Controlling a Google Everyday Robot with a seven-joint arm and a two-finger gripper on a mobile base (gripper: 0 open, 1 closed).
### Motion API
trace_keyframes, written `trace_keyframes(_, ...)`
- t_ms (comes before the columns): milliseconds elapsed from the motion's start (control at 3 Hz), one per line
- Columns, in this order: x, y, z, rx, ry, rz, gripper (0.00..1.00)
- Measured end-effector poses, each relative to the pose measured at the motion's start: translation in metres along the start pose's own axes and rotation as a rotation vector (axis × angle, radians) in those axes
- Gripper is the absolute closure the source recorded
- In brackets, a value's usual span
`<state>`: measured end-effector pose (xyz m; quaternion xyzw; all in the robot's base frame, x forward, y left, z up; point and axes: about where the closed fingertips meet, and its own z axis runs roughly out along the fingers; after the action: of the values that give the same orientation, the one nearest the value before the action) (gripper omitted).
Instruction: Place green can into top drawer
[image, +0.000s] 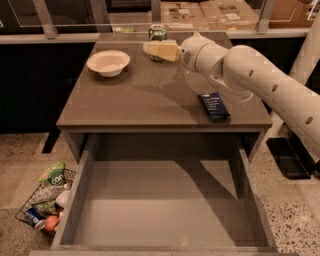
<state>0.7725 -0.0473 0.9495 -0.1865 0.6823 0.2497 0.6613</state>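
Observation:
The green can stands upright at the far edge of the grey-brown table, its lower part hidden behind my gripper. My gripper, with pale yellow fingers, reaches in from the right on a white arm and sits right in front of the can. The top drawer is pulled out wide below the table front, and its flat grey floor holds nothing.
A white bowl sits at the table's far left. A dark blue packet lies at the right near the front edge. A wire basket of litter stands on the floor to the left of the drawer.

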Motion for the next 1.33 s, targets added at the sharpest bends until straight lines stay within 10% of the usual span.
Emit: trace_keyframes(1333, 0.030, -0.036, 0.055, 0.120, 0.075, -0.150, 0.00)
